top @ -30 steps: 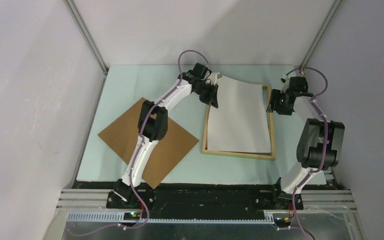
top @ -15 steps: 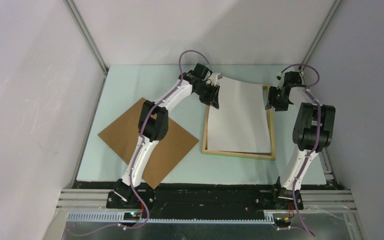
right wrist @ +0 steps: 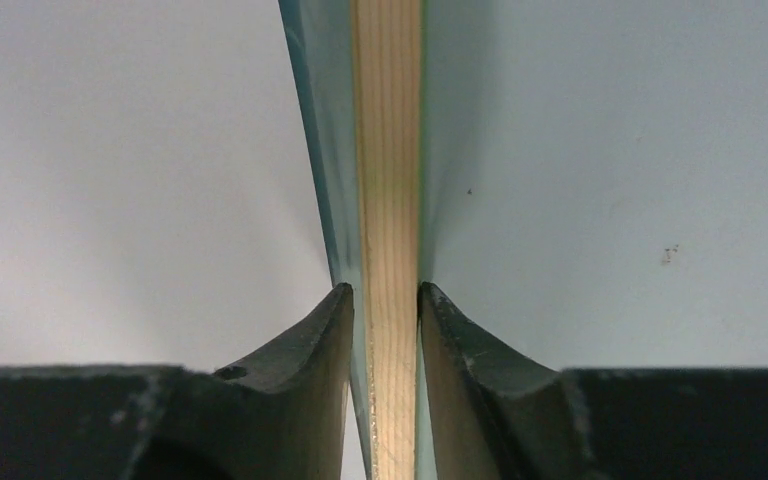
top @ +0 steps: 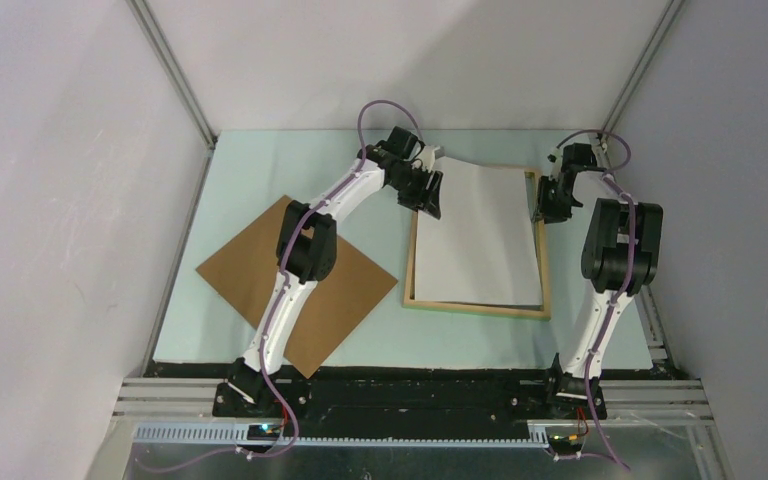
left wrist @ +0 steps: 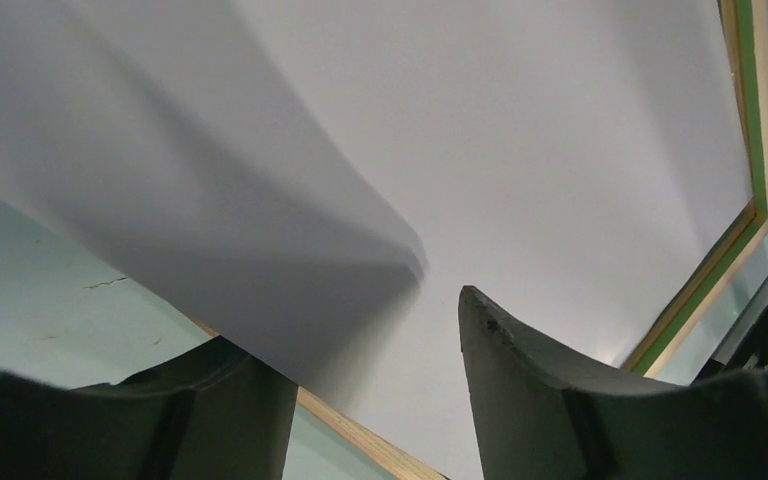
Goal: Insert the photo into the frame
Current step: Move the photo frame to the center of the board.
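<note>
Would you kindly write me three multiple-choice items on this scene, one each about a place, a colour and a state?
1. Where does the flat brown square board lie?
A. On the table, left of the thin wooden rectangular frame
B. Inside the frame
C. Leaning on the back wall

2. What colour is the frame's strip beside its pale wood in the left wrist view?
A. Red
B. Black
C. Green

3. What is the right gripper doing?
A. Hanging open above the board
B. Shut on the frame's side rail
C. Shut on the board

Answers: 1 A, the overhead view shows it there; 2 C, green runs along the wood; 3 B, both fingers press the rail.
</note>
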`<action>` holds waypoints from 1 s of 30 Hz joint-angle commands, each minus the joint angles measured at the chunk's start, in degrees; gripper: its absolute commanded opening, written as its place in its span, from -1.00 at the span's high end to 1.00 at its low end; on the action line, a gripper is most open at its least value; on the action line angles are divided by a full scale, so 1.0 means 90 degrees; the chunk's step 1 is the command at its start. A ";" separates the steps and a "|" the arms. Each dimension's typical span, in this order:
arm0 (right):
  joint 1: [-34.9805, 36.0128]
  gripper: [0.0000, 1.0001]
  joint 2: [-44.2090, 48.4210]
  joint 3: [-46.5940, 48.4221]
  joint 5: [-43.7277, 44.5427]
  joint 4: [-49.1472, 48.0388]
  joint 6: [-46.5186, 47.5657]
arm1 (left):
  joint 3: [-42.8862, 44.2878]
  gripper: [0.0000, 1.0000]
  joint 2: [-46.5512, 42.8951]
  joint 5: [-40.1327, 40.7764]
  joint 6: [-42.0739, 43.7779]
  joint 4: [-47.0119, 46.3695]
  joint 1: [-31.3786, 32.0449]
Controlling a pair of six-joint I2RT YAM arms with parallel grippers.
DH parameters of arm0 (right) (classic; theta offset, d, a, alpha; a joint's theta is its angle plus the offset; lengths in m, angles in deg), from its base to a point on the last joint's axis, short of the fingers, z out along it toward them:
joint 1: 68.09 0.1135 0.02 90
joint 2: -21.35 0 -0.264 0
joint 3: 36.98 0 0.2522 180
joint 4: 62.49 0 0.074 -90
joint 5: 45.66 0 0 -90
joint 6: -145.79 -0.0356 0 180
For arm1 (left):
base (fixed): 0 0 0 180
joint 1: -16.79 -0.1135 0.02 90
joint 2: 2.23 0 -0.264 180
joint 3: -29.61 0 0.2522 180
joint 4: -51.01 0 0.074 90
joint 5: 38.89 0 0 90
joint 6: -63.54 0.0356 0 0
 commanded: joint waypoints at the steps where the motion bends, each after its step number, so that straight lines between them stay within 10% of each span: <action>1: 0.0077 0.37 -0.0103 0.0307 -0.0062 -0.0002 0.0049 | 0.0031 -0.28 -0.0232 0.0135 0.0080 -0.0013 0.0040; 12: 0.0282 0.68 -0.0197 0.0447 -0.0097 0.0041 0.0140 | -0.0391 -0.37 -0.0516 0.0408 0.0120 -0.0022 -0.0016; 30: 0.0391 0.66 -0.0176 0.0501 -0.0177 0.0086 0.0182 | -0.0738 -0.38 -0.0725 0.0689 0.0260 -0.0022 -0.0034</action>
